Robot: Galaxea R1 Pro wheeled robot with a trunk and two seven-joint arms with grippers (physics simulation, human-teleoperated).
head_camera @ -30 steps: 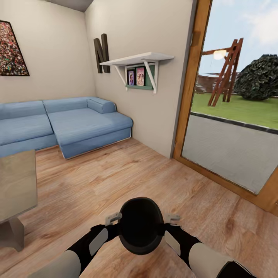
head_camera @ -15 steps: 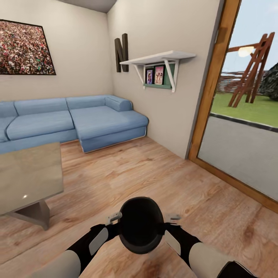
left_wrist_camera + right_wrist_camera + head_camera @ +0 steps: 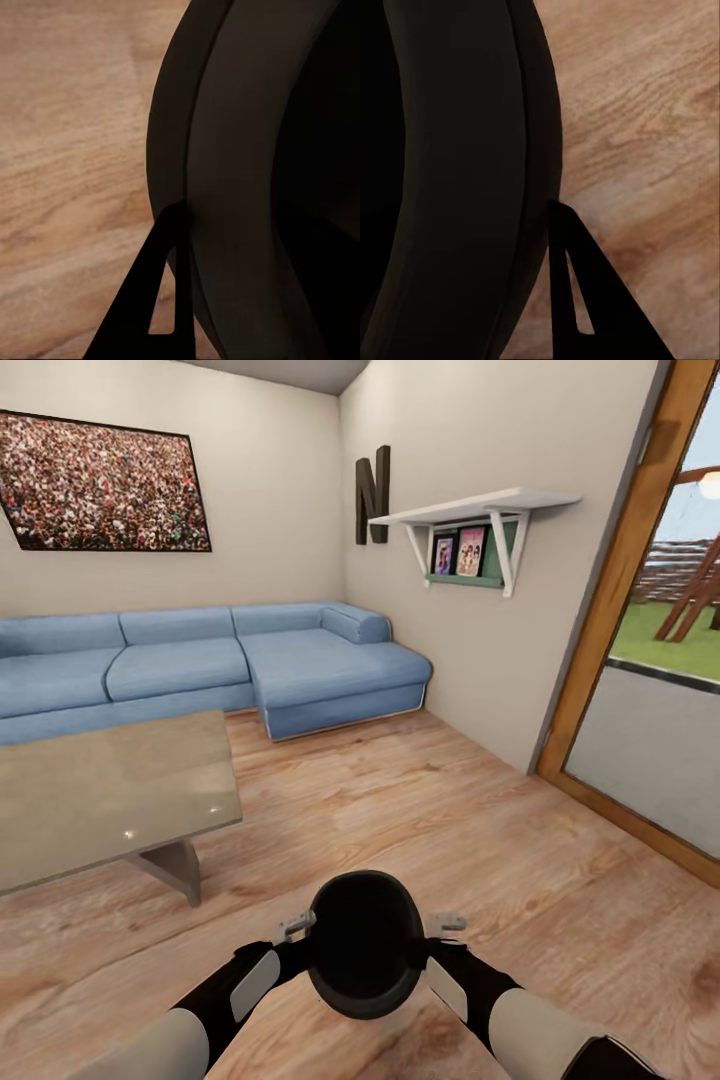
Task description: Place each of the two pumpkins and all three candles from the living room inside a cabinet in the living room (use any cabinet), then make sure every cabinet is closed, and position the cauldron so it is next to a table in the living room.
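A large dark letter "N" (image 3: 372, 494) hangs on the wall beside a white shelf (image 3: 478, 510); two small framed pictures (image 3: 457, 552) stand under it, their print too small to read. The black cauldron (image 3: 365, 943) is held up between both arms over the wooden floor (image 3: 400, 810), its wide mouth facing the head camera; its inside is dark and I cannot tell any contents. The left claw (image 3: 292, 927) presses its left flank and the right claw (image 3: 447, 924) the right flank, each closed against the rim. The glossy grey table (image 3: 110, 790) stands ahead to the left, its near corner well apart from the cauldron. Behind it sits a blue sofa (image 3: 200, 670).
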